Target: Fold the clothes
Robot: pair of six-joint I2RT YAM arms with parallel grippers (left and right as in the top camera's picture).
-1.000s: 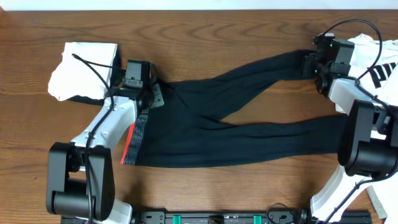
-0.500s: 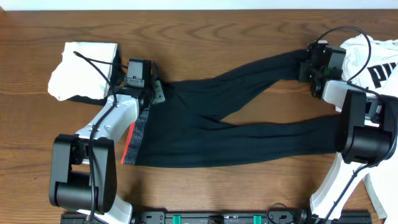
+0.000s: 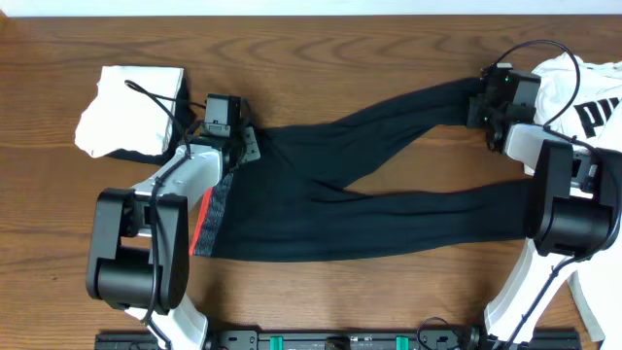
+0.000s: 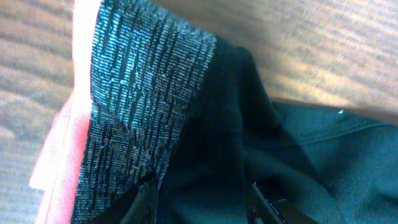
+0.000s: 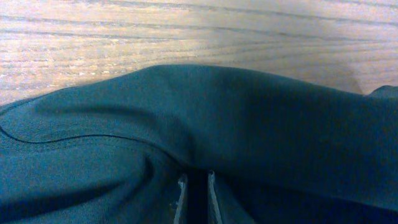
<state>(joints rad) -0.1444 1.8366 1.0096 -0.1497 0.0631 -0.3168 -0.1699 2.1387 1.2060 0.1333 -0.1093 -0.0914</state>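
Note:
Black leggings (image 3: 321,194) lie spread across the wooden table, with the grey waistband and its red lining (image 3: 209,209) at the left and both legs running right. My left gripper (image 3: 243,146) sits at the waistband's top corner. In the left wrist view its fingers (image 4: 202,202) stand apart with black fabric (image 4: 249,143) between them. My right gripper (image 3: 476,105) is at the end of the upper leg. In the right wrist view its fingers (image 5: 195,190) are pinched on a thin fold of the leggings (image 5: 217,118).
A folded white garment (image 3: 136,107) lies at the back left, just beside the left arm. A white shirt with black print (image 3: 593,97) lies at the right edge under the right arm. Bare wood (image 3: 321,58) runs along the back.
My left gripper has lowered slightly at the waistband corner. My right gripper moved down toward the table at the upper leg's end.

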